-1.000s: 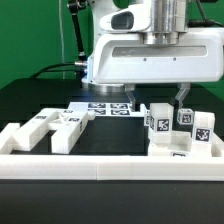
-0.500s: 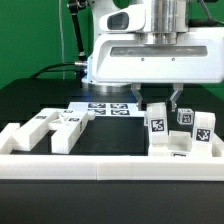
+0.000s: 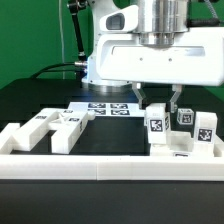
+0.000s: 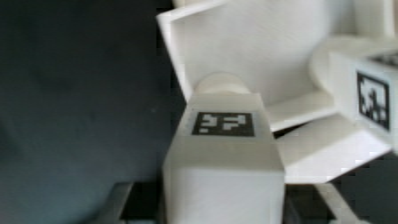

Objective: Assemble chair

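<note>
The chair is in loose white tagged parts. An upright white bar [image 3: 157,122] with a tag on its face stands at the exterior view's right, in a cluster with two small tagged blocks [image 3: 185,117] [image 3: 203,128] and a low slab [image 3: 180,152]. My gripper [image 3: 157,101] hangs straight over the bar's top, one finger [image 3: 138,96] on each side. In the wrist view the tagged bar [image 4: 224,150] fills the space between the fingers [image 4: 125,205], and the gripper [image 4: 222,206] is shut on it. Another tagged part [image 4: 365,92] lies beside it.
More white chair parts [image 3: 52,128] lie at the exterior view's left. The marker board [image 3: 105,107] lies flat behind them under the arm. A long plain white rail [image 3: 110,168] borders the front, with a short stretch [image 3: 18,138] at the left.
The two fingers have drawn inward around the upright bar's top and then stopped. The bar has turned and shifted a little to the left, and the slab has shifted slightly.
</note>
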### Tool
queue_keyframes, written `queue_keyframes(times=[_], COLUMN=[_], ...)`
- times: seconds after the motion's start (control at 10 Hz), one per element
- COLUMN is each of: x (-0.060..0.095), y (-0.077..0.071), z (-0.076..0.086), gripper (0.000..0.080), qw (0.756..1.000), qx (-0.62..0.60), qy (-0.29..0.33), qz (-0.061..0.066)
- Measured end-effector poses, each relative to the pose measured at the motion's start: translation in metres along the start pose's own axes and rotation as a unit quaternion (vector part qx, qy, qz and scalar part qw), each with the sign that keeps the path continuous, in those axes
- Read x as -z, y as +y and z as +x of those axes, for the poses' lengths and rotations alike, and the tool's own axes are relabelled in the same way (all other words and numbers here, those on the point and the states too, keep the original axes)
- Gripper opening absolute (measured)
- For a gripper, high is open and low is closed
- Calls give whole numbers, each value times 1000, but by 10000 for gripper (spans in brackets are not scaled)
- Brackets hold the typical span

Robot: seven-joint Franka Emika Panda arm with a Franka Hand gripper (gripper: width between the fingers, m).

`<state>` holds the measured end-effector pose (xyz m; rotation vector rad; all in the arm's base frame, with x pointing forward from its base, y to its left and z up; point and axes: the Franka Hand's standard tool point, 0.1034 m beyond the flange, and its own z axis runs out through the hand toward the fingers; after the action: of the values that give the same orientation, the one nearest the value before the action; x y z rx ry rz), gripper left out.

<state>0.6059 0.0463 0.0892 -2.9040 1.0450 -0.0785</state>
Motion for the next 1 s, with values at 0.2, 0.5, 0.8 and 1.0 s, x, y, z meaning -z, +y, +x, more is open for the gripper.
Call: queue_keyframes(times=[0.2, 0.5, 0.8, 1.0], x=[-1, -3, -3, -3], y=[-4, -10, -16, -17], z=[-5, -5, -7, -5], gripper=[294, 294, 294, 294], qw=[993, 968, 931, 932], qx=[-119, -250, -365, -363], qy=[-4, -8, -10, -7], qz=[-2, 3, 7, 10])
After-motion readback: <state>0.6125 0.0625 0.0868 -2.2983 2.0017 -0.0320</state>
